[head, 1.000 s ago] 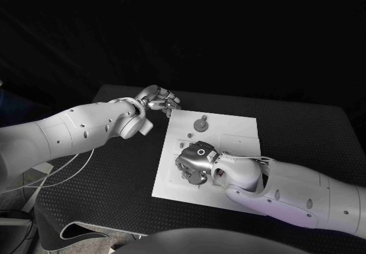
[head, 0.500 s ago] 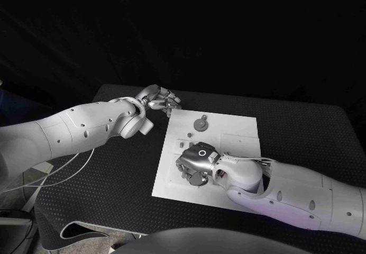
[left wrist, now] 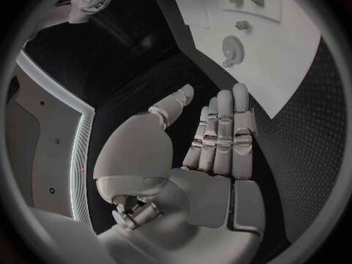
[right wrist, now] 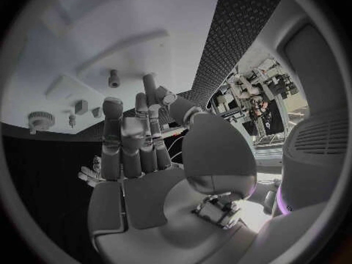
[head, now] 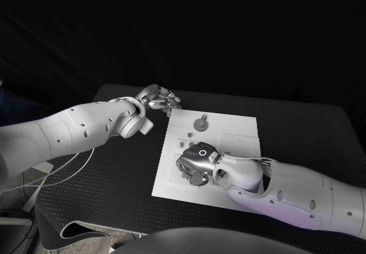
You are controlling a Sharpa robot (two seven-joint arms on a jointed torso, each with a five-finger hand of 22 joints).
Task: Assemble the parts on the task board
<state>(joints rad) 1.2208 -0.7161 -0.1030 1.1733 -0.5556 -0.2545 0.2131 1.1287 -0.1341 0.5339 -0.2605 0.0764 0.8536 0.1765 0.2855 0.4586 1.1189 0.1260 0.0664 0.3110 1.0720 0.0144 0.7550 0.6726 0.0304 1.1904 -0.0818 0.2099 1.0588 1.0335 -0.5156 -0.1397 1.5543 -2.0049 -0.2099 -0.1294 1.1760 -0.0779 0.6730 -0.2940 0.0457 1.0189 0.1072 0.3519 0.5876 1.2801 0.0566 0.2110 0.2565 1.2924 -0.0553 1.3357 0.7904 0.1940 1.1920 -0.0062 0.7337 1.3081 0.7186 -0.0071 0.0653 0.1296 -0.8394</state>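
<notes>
No readable text or numbers appear anywhere, as far as visible.

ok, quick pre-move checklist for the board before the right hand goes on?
1. Left hand off the task board, at its far corner, fingers apart, holding nothing: ok.
2. Right hand over the board: ok.
3. Right hand holding a part: cannot tell; in the right wrist view its fingers look bare.
4. Gear sitting on the board, untouched: ok.
5. Board flat on the table: ok.
</notes>
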